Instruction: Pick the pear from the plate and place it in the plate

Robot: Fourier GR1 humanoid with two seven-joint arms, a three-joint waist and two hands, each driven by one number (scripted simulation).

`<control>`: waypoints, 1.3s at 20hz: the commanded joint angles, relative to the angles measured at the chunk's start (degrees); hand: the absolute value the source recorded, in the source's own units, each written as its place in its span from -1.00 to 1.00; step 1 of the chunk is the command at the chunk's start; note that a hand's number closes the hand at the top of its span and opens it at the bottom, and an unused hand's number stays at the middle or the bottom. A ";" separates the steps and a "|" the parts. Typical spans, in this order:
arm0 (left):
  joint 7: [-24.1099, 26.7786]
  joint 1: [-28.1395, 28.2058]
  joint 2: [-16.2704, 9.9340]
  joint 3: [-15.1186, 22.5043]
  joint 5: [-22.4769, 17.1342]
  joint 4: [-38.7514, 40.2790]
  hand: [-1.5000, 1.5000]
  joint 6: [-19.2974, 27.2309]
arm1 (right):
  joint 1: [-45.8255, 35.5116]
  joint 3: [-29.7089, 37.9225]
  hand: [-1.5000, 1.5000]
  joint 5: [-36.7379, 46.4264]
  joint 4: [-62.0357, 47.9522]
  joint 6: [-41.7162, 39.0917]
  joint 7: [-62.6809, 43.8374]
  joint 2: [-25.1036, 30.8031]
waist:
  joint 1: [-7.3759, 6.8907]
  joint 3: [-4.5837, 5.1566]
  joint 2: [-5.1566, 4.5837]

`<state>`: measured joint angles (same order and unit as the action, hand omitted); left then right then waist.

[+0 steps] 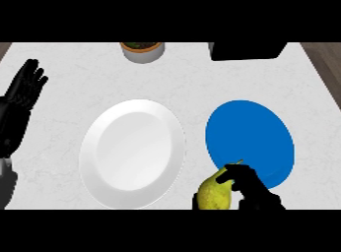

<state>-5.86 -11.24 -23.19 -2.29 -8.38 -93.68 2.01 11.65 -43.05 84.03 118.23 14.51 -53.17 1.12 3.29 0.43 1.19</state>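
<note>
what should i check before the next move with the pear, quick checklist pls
1. Pear held: right hand has fingers curled round it. Ok.
2. Pear off the blue plate: it sits at the plate's lower-left edge, beside the rim. Lifted or touching the counter: cannot tell.
3. White plate bare, ready to receive. Ok.
4. Path from pear to white plate shows nothing in between. Ok.
5. Left hand open, resting at the left edge, away from both plates. Ok.
6. Potted plant and black box sit far back. Ok.
</note>
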 commanded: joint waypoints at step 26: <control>-0.41 -8.24 4.19 4.60 1.64 2.89 0.00 -1.22 | -41.18 6.17 -1.00 -19.60 -38.73 12.58 -25.64 -1.08 | -7.56 -0.52 -2.49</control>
<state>-6.82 -18.57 -19.73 2.03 -7.17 -91.65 0.43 -26.97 -39.13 67.85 84.31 17.40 -67.50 0.80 -4.16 -0.02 -1.04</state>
